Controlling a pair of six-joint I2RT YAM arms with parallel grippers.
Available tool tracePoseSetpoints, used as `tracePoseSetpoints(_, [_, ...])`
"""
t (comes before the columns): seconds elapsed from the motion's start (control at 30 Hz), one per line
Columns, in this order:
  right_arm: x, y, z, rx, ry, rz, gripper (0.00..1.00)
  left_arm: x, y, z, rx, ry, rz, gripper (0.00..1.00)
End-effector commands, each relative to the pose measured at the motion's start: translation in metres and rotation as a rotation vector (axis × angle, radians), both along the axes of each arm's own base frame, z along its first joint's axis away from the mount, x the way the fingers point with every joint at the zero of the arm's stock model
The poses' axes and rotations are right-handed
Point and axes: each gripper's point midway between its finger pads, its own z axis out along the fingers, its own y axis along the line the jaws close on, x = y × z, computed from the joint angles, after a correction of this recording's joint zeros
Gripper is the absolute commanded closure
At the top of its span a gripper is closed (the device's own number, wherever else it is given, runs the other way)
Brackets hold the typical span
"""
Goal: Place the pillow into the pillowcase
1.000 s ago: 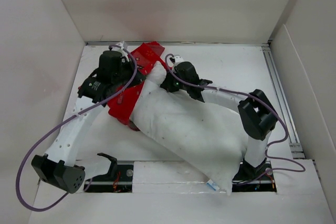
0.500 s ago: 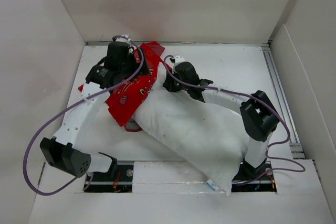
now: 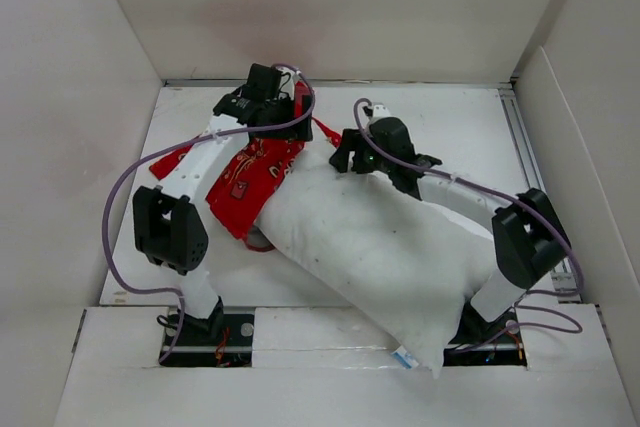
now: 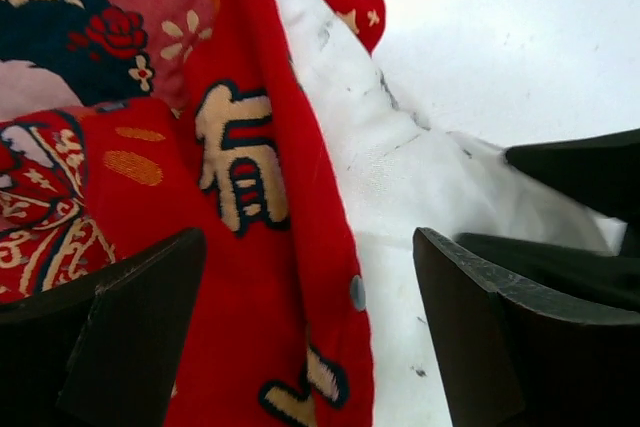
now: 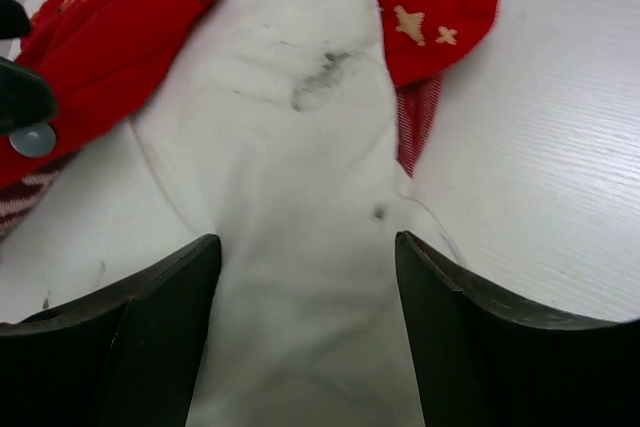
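The left fingers (image 4: pixel 130 337) stand wide apart with nothing between them. They hover over the hem of the pillowcase (image 4: pixel 150 177), where red cloth laps onto the pillow (image 4: pixel 400 177). The right fingers (image 5: pixel 150 337) are open as well and straddle the pillow's narrow corner without pinching it. In the right wrist view that corner runs up into the red mouth at the top of the frame, and a snap button (image 5: pixel 33 139) shows on the hem at the left edge.

In the top view the pillowcase lies bunched at the upper left of centre. The pillow runs diagonally from there to the lower right, and its low corner reaches the near edge of the table (image 3: pixel 450 117). Only 1 corner looks to be inside, so most of the task remains.

With neither pair holding anything, the loose hem could slide back off the corner. The case is crumpled, so a push on the plump pillow may shove the whole case along instead of filling it. Either pair closing here might also catch both layers of cloth and pinch the mouth shut.
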Motion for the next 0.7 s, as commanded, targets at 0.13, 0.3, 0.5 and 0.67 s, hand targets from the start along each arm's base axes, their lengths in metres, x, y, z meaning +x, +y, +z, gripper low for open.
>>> tracePoseSetpoints(0.13, [-0.010,-0.037,0.020,0.072,0.019,0.011,0.25,0.004,-0.018,-0.015,0.017,0.011,-0.098,0.22])
tracePoseSetpoints(0.3, [-0.019,-0.036,0.019,0.067,0.013,0.056,0.25,0.008,-0.019,-0.052,0.098,0.091,-0.080,0.58])
tracePoseSetpoints(0.5, [-0.018,-0.035,0.029,0.072,-0.022,0.093,0.25,0.014,-0.011,-0.054,0.169,0.096,-0.013,0.80])
tracePoseSetpoints(0.67, [-0.025,-0.008,0.037,0.077,-0.070,0.197,0.01,0.021,-0.013,-0.022,0.138,0.046,0.011,0.96])
